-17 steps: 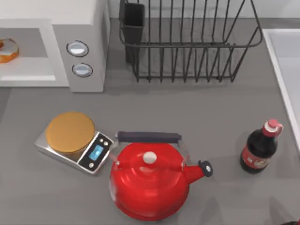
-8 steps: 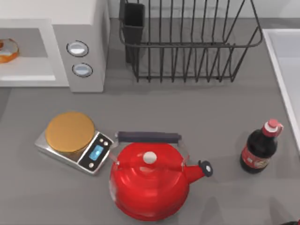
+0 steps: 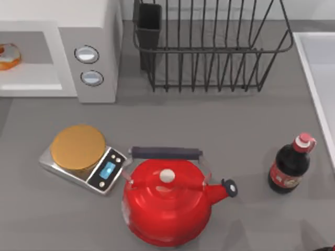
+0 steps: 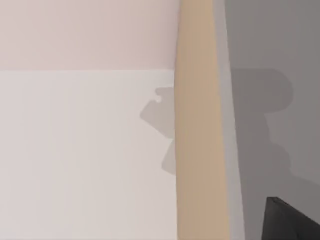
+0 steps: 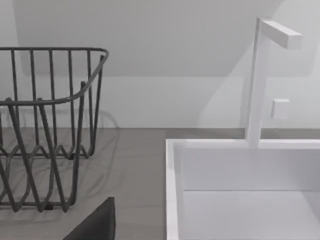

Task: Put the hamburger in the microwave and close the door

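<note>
- Top view: the hamburger [image 3: 8, 56] lies inside the grey cavity of the microwave [image 3: 99, 31], at the table's far left. A scale [image 3: 82, 158], a red kettle [image 3: 166, 201] and a dark bottle [image 3: 289, 168] stand on the table [image 3: 220, 120]; a wire rack [image 3: 209, 47] sits behind.
- Left wrist view: pale surfaces and a tan strip [image 4: 197, 150]; I cannot tell the left gripper's state.
- Right wrist view: the wire rack beside a white sink [image 5: 240, 190] with a faucet [image 5: 262, 75]; the right gripper's state cannot be told.

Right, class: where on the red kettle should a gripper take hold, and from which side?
The dark handle, from straight above: it stands raised over the red kettle, a slim bar running left-right, while the rounded body looks too wide for two fingers.
</note>
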